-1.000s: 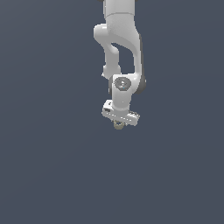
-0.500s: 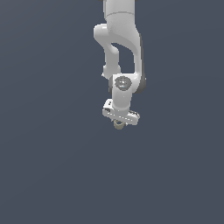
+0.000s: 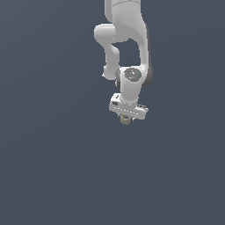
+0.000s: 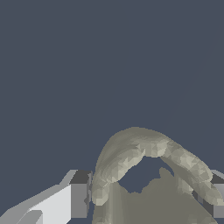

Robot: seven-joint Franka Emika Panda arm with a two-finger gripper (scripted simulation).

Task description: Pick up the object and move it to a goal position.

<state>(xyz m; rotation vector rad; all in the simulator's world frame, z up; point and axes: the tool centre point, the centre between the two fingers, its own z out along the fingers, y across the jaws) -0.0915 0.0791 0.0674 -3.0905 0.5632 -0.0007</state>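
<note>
The arm has visibly shifted; gripper (image 3: 126, 119) sits slightly up and to the right in the exterior view.
Fingers (image 4: 79, 199) clamp the tan ring (image 4: 144, 175); pickup done, transfer to goal outstanding.

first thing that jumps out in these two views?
In the exterior view, the white arm hangs from the top edge against a flat dark grey backdrop, with nothing else around it. Right under its gripper sits the tiny tan-grey object, dwarfed by the white gripper bar. In the wrist view that same object fills the lower part of the picture as a ring-like loop held between the fingers.
</note>
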